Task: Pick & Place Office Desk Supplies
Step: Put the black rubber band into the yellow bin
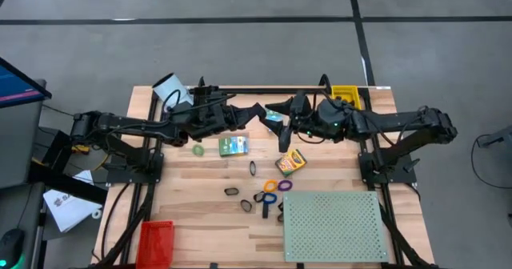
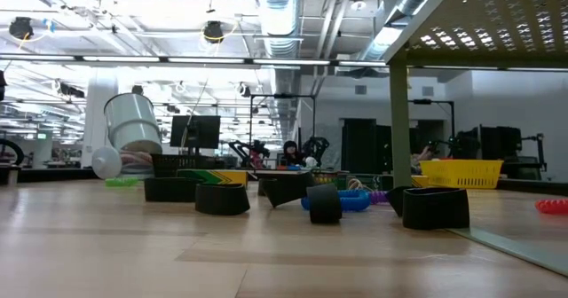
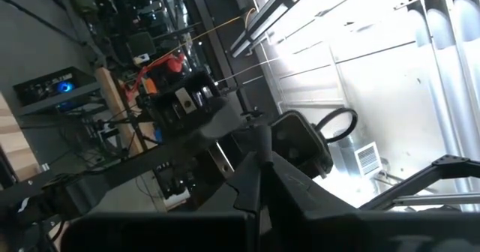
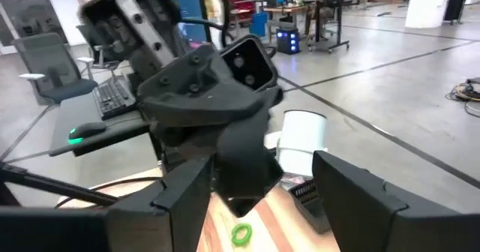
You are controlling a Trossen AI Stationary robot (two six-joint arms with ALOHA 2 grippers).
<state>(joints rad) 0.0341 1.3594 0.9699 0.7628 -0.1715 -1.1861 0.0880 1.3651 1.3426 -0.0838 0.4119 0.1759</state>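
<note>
High view: both arms reach inward over the far side of the wooden surface (image 1: 200, 181); the left hand (image 1: 254, 111) is pinched shut on nothing visible, its tips nearly meeting the right hand (image 1: 280, 121), whose fingers stand wide with a small teal object between them, too small to name; whether it is gripped cannot be told; a green box (image 1: 234, 146) lies just below the left hand, a small green ring (image 1: 198, 150) beside that box, the crayon box (image 1: 290, 162) just below the right hand; black clips (image 1: 232, 191) and coloured rings (image 1: 270, 186) scatter nearer the perforated board (image 1: 334, 225), well apart from both hands.

Low view: neither hand shows; black clips (image 2: 222, 198) stand in a row, blocking little of what lies behind; a blue ring (image 2: 355, 200) peeks out between two of them.

Left wrist view: its own fingers (image 3: 251, 188) meet at a point, closed; the rest is dark machinery and ceiling glare, hard to read.

Right wrist view: its two fingers (image 4: 184, 196) stand far apart; the left arm's head fills the gap and hides the surface beyond, save a green ring (image 4: 241, 233) and the white cylinder (image 4: 302, 141).
</note>
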